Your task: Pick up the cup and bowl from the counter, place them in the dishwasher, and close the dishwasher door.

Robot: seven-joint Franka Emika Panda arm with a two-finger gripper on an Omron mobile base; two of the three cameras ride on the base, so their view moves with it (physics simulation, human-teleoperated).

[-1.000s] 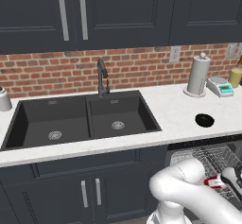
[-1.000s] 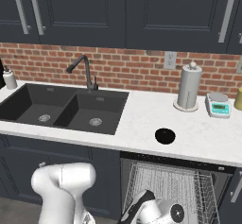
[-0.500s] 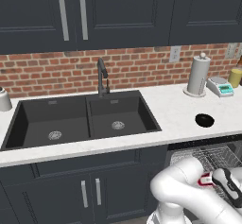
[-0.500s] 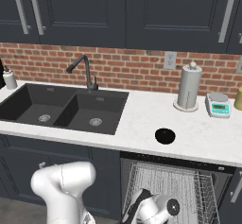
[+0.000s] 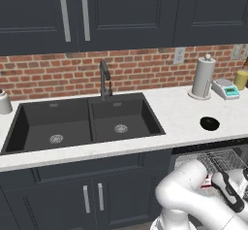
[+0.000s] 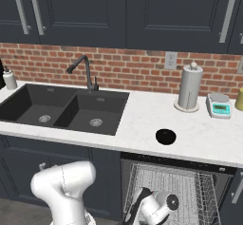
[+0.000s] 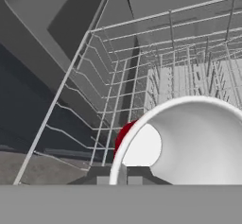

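The red cup [image 7: 124,140], white inside, lies tilted close against the hand, its rim across the lower right of the hand view. My gripper [image 7: 119,180] is shut on the cup's rim, low over the dishwasher's silver wire rack [image 7: 156,76]. In the left base view a bit of the red cup [image 5: 208,181] shows beside the hand, just above the rack [image 5: 224,159]. The glossy black bowl [image 5: 209,123] [image 6: 165,136] sits on the white counter [image 6: 142,117] above the open dishwasher [image 6: 171,183]. The dishwasher door cannot be made out for certain.
A paper towel roll [image 6: 189,87], a small scale [image 6: 219,105] and a yellow jar [image 5: 240,79] stand at the back right of the counter. The black double sink [image 5: 82,122] with its faucet [image 5: 103,78] lies to the left. Dark cabinet doors [image 5: 92,200] are below.
The hand with the cup has shifted slightly over the rack, and the wrist has turned a little. The bowl has stayed where it was.
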